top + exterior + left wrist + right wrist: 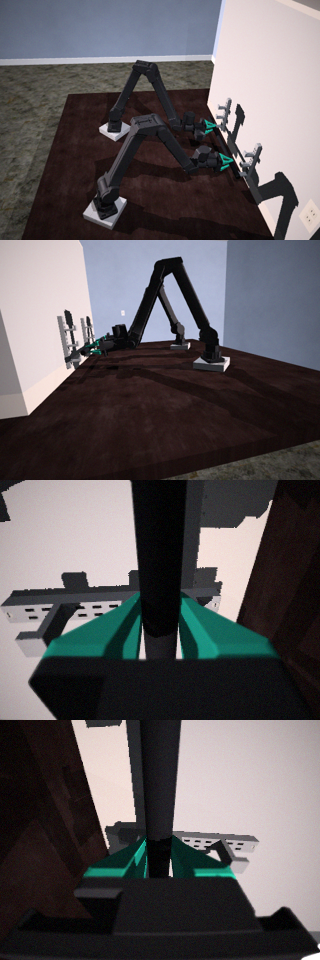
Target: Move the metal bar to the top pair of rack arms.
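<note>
The black metal bar (221,140) (84,351) (160,545) (160,785) is level in both grippers, just in front of the rack's lower arm tips. At the near end in the exterior view it is between middle and bottom arm height. My left gripper (215,125) (89,348) (160,599), farther in the top view, is shut on the bar. My right gripper (232,160) (159,839), nearer there, is also shut on it. The left upright (226,113) (62,335) and right upright (254,161) (84,327) each carry three arms. The top arms, left (221,106) (70,329) and right (248,154), hold nothing.
The pale wall (263,85) (41,291) stands right behind the uprights. The left middle arm (219,116) and right middle arm (245,164) jut out between bar height and the top pair. The dark table top (160,206) lies below the bar.
</note>
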Motion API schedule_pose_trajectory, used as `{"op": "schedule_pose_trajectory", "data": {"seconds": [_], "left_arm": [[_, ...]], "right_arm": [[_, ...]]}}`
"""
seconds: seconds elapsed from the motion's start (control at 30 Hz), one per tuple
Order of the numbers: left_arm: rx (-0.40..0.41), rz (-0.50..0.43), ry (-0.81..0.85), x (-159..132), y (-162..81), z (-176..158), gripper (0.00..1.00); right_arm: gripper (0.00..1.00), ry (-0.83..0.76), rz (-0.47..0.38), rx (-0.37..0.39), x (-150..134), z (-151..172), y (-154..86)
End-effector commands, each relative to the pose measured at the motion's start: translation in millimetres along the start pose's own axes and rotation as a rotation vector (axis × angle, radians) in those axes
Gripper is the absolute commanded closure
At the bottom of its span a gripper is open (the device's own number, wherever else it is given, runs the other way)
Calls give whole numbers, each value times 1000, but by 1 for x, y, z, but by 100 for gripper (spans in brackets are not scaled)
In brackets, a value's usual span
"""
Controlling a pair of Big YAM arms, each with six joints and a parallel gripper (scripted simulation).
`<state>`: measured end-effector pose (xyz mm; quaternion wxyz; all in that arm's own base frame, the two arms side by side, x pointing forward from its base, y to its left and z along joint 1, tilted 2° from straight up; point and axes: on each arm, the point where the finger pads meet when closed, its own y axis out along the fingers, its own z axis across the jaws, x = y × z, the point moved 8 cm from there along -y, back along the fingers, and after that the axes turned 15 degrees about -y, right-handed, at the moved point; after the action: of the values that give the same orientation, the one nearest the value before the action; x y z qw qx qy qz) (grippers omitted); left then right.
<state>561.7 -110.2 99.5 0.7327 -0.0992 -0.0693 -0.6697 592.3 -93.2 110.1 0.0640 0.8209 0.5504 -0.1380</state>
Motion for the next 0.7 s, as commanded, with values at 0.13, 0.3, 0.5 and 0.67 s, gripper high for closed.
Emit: {"op": "schedule_pose_trajectory", "data": {"seconds": [0.13,0.3,0.5,0.67], "left_arm": [[99,-12,-11,9,2,45,100],[99,-12,-11,9,2,45,100],[99,-12,-11,9,2,45,100],[99,-12,-11,9,2,45,100]], "right_arm": [[100,22,40,-88,-13,-36,5],[100,22,40,-88,-12,-35,5],[100,22,40,-88,-12,-33,6],[100,22,40,-88,-12,-32,6]]}}
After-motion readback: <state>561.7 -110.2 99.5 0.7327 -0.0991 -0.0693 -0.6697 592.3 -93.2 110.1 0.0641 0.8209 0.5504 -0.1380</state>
